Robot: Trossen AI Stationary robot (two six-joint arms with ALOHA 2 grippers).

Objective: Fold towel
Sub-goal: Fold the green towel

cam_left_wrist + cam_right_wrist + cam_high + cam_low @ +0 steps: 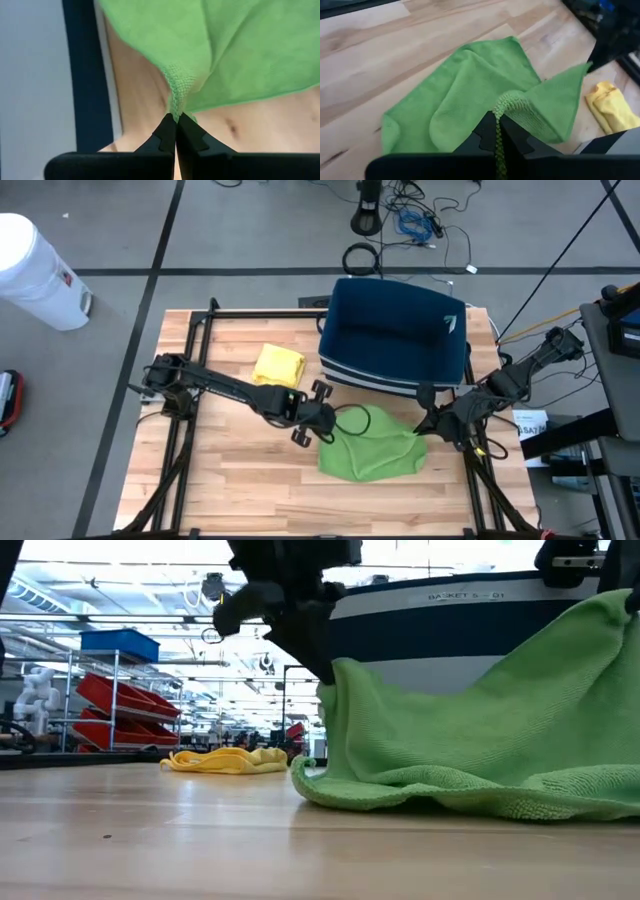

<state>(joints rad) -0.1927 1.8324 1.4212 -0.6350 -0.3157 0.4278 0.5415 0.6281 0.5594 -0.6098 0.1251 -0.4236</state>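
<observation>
A green towel [370, 448] lies crumpled at the table's middle right, near the front; two of its corners are raised and its lower bulk [470, 790] rests on the wood. My left gripper [325, 430] is shut on the towel's left corner. My right gripper [425, 423] is shut on its right corner, in front of the blue basket [395, 335]. A yellow cloth [278, 365] lies bunched on the table to the basket's left. My left gripper pinches a bunched corner of the green towel [175, 107] between its two fingertips, slanting down at it from the table's left. The cloth spreads away from the tips. My right gripper pinches another gathered corner [509, 106] at its fingertips, slanting down from the right. The towel runs down from that corner onto the table.
The blue basket with white stripes stands at the table's far right, close behind the towel. A black cable loop [352, 418] lies by the left gripper. Bare wood lies in front of the towel and at the near left. A white bin [35, 270] stands on the floor beyond the table's far-left corner.
</observation>
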